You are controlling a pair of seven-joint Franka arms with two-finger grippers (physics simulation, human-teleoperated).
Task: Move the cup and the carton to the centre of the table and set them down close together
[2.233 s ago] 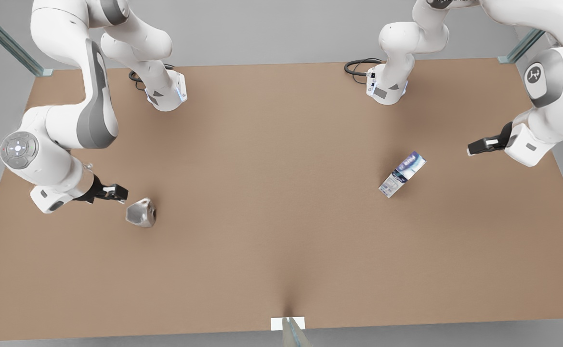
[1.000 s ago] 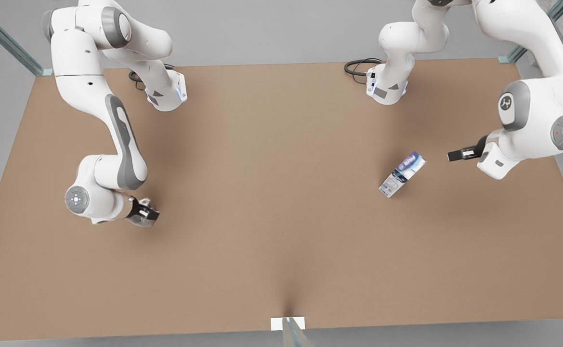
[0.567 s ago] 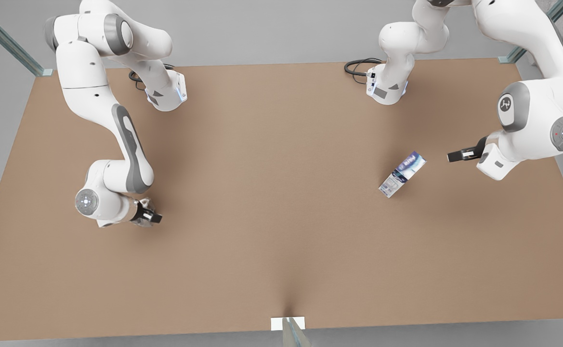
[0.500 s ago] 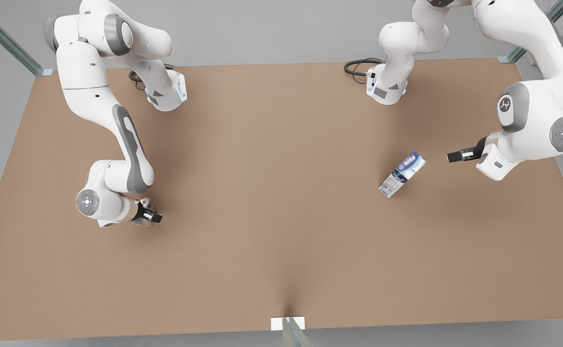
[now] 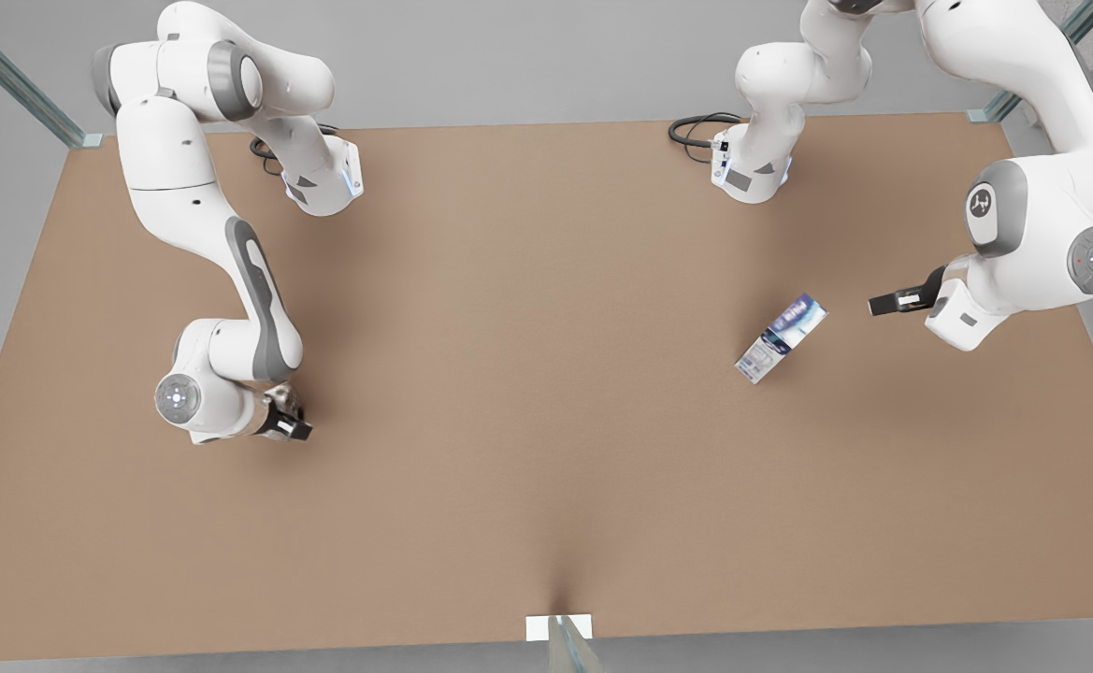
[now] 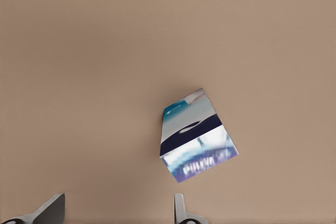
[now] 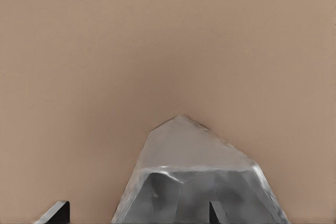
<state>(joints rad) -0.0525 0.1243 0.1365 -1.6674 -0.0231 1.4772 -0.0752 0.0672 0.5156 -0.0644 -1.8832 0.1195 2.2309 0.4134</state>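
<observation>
The right gripper (image 5: 290, 421), low on the front view's left, sits over the cup (image 7: 197, 182) with its fingers spread wide and not yet clamped; in its wrist view one fingertip (image 7: 214, 211) shows against the cup's dark lower facets and the other stands clear off to the side. The main risk, as I judge it, lies here: the cup's sloped, shiny facets give the pads no flat pair of faces, so closing could squeeze it sideways, tip it, or let it slip out on the lift. The cup looks off-centre between the fingers, which would make a push more likely than a clean grip.

The left gripper (image 5: 885, 302) hangs in the right part of the front view, open and empty, near the carton (image 5: 781, 337) but apart from it. The carton is turned at an angle to the gripper, so a straight descent could catch a corner and knock it over or spin it.

The cup is silver-grey, angular, peaked toward its top. The carton is a white and blue box with dark blue print. Both rest on the table (image 5: 527, 393), well away from its centre and far apart.
</observation>
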